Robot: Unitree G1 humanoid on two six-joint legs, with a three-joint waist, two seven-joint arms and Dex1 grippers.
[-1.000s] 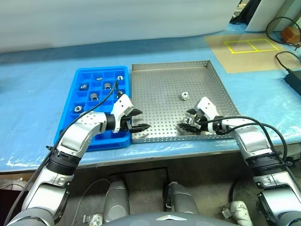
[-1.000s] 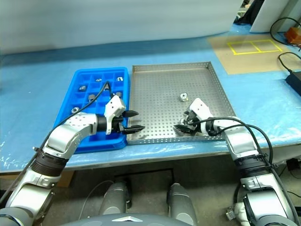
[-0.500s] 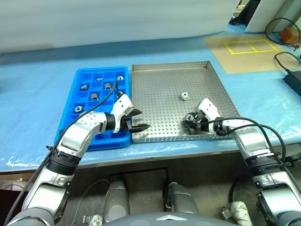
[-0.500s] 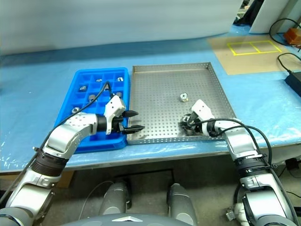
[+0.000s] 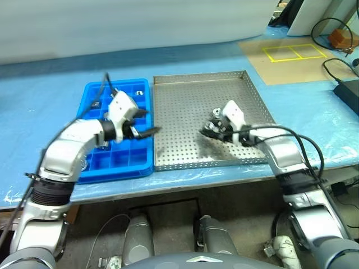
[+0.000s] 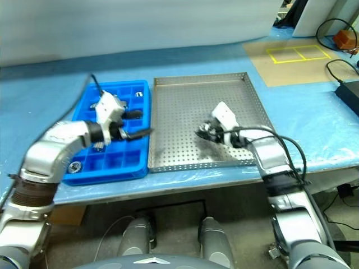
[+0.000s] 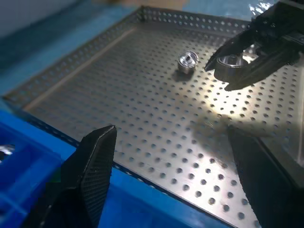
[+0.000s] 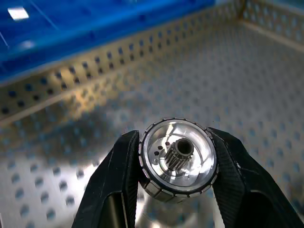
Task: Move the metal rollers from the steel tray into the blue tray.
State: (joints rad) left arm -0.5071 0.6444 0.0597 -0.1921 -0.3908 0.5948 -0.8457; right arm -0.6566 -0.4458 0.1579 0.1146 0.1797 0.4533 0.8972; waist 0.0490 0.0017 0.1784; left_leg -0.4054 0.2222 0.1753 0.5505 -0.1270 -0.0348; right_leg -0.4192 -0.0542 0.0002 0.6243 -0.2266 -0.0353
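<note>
Left eye view: on the blue-covered desk (image 5: pixel 33 112) the blue tray (image 5: pixel 92 165) lies at the left, touching the steel tray (image 5: pixel 185 101) on its right. Several metal rollers sit in the blue tray's far compartments, one of them at the back row (image 5: pixel 137 91). The left gripper (image 5: pixel 147 122) hangs above the blue tray's right edge, near the seam between the two trays, its fingers spread wide and holding nothing; the left wrist view shows both black fingers (image 7: pixel 97 161) apart over the steel tray's perforated floor. Further right, the right gripper (image 5: pixel 208 129) is lifted above the middle of the steel tray, its fingers pressed onto a metal roller (image 8: pixel 178 159), which the right wrist view shows pinched on both sides, a small toothed hub at its centre, clear of the floor. One more roller (image 7: pixel 187 61) rests loose on the steel tray's floor just beside that gripper.
</note>
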